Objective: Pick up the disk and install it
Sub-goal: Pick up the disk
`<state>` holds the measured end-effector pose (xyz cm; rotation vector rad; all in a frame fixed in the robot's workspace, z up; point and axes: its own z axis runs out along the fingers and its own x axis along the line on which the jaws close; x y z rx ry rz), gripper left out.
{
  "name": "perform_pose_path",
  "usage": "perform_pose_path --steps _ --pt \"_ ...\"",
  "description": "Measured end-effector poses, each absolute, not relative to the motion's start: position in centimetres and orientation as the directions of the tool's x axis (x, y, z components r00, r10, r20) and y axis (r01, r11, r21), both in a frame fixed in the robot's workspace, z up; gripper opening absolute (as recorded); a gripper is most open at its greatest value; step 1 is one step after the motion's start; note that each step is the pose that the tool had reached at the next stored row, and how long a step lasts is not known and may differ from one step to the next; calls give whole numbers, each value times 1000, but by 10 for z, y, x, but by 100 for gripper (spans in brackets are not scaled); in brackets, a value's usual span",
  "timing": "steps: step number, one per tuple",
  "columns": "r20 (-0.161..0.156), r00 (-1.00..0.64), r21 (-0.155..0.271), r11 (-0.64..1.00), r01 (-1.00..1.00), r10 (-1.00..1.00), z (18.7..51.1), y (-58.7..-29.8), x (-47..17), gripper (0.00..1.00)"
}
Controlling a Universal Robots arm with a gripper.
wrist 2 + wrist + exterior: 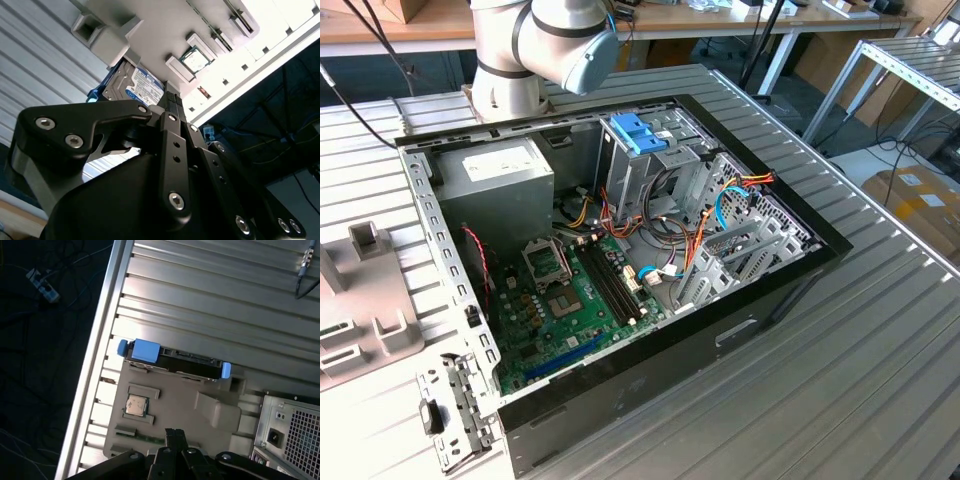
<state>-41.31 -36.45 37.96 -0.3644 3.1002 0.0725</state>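
Observation:
The disk [172,363] is a dark flat drive with bright blue rails and end tabs. It sits at the edge of a beige fixture plate [175,405] on the ribbed metal table. In the second wrist view its labelled face [144,89] peeks out from behind the plate [165,30]. My gripper [175,433] hangs over the plate a short way from the disk, apart from it. Its two black fingers [172,97] are pressed together, shut on nothing.
The open computer case [790,290] lies on the table, with a grey drive cage [665,175] topped by a light blue bracket [638,133]. A processor chip [136,405] rests in the plate. The case's rear panel [292,430] is beside the plate. The table edge [100,340] is near.

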Motion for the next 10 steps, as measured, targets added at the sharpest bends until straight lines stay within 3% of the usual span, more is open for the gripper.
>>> perform_pose_path --steps 10 --pt "-25 -953 44 952 -302 -301 380 -365 -413 11"
